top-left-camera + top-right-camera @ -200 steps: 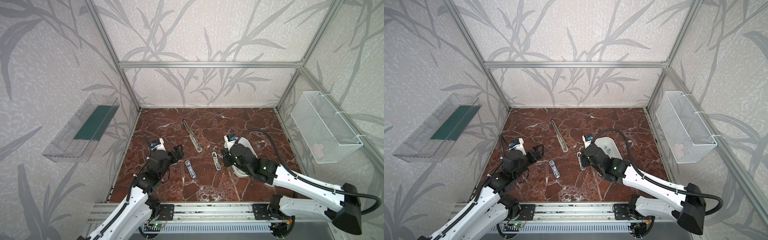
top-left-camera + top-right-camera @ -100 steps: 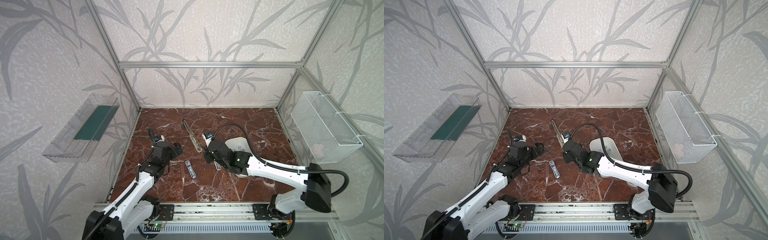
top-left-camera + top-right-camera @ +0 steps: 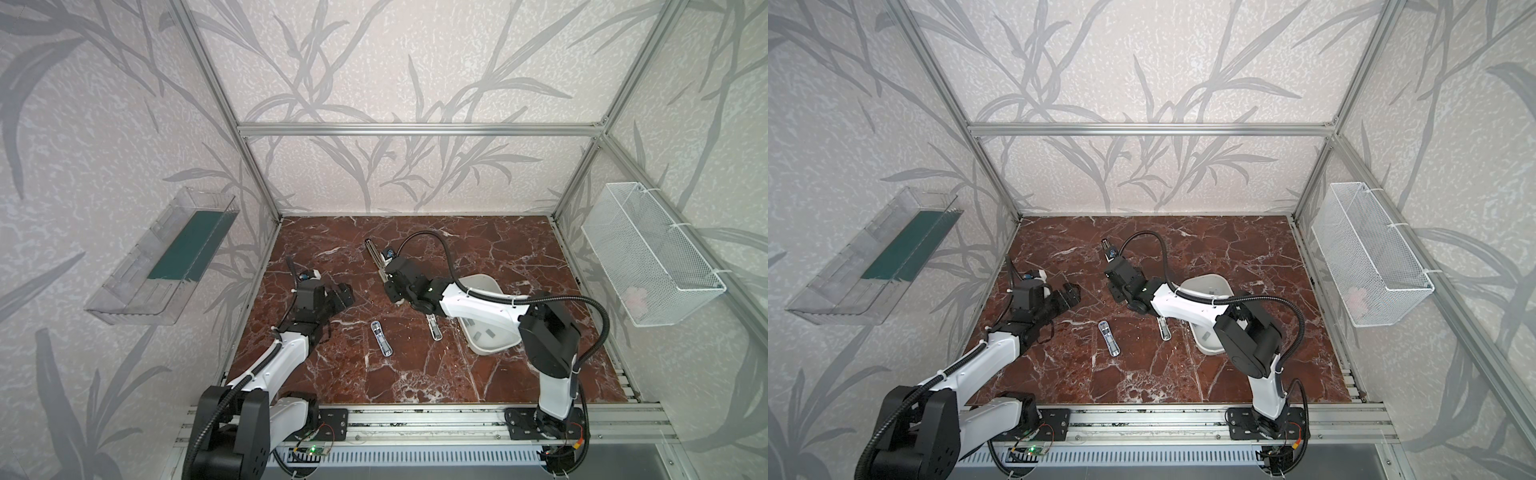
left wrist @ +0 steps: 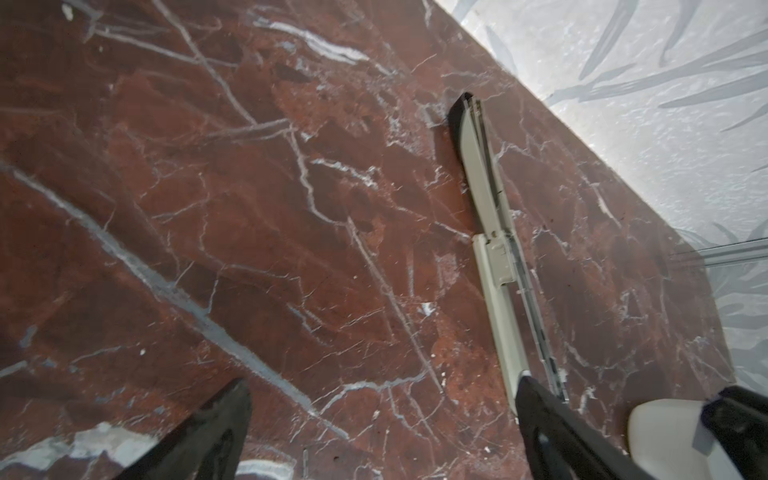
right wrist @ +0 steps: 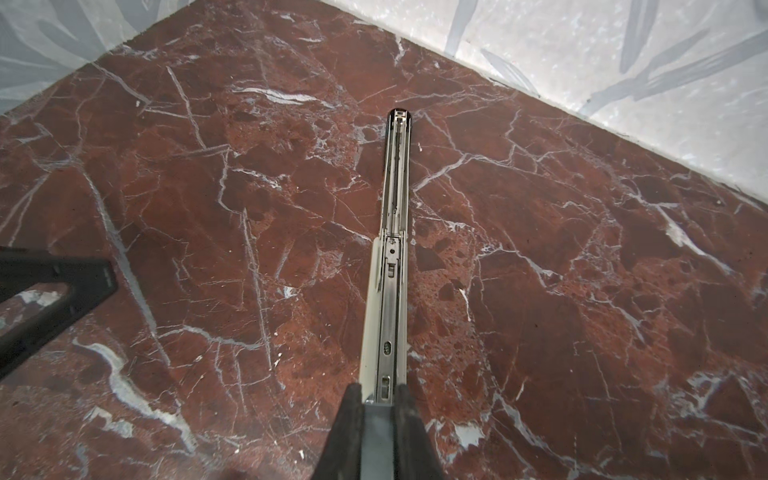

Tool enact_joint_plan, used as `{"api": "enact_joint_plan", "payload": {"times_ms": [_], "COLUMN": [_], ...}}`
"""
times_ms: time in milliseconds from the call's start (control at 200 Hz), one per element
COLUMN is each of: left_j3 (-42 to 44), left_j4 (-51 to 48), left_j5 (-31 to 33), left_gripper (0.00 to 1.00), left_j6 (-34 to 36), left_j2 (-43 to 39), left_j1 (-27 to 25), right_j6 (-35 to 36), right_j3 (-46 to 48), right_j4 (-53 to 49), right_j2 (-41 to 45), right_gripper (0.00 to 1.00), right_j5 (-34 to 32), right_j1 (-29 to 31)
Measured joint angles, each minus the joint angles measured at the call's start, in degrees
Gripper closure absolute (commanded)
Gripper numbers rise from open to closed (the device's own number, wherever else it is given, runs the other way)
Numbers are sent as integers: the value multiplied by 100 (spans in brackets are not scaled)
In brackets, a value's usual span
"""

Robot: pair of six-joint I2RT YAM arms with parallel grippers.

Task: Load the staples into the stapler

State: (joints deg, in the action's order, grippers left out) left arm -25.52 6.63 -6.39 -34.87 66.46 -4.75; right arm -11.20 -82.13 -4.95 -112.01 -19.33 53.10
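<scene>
- The red marble worktop [image 3: 415,374] fills my feed. It is walled on three sides, and both arm bases sit along its front edge.
- On the right wall I see a white wire basket [image 3: 648,257]. On the left wall there is a clear shelf [image 3: 137,291] with a green panel in it. Both hang above the worktop.
- A white bin [image 3: 484,282] sits right of the worktop's middle, partly under my right arm.
- The stapler [image 5: 392,249] lies opened out flat in the back half, a little left of the middle. It runs from the back edge toward the front, with its metal channel facing up.
- My left gripper [image 4: 382,436] hangs wide open with nothing in it, low over the marble just left of the stapler's front end.
- My right gripper [image 5: 378,392] reaches across the middle to the stapler's front end. Its fingers are pinched on a flat grey staple strip [image 5: 376,436], whose tip is still in the air, well above the channel. It has not yet entered the channel.
- A small grey oblong piece [image 3: 381,338] lies near the worktop's middle. A second oblong piece [image 3: 433,328] lies to its right, just beside the bin's left wall.
- Loose staples [image 3: 491,332], a few grey strips, lie inside the bin toward its front end.
</scene>
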Motion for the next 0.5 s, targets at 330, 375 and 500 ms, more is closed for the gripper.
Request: {"api": "enact_joint_plan", "payload": {"times_ms": [330, 375, 500], "left_j3": [-393, -393, -393], "left_j4": [-210, -212, -184], "left_j5": [26, 57, 70], "left_gripper": [14, 14, 14], "left_j6": [173, 179, 197], "left_j2": [927, 887, 798], "left_j1": [-94, -140, -201], "right_j6": [90, 83, 81], "right_j3": [-42, -42, -42], "right_j4": [256, 267, 282], "right_j2": [-415, -485, -627], "right_gripper": [88, 88, 88], "right_j5": [461, 501, 562], "right_j1": [-442, -494, -540]}}
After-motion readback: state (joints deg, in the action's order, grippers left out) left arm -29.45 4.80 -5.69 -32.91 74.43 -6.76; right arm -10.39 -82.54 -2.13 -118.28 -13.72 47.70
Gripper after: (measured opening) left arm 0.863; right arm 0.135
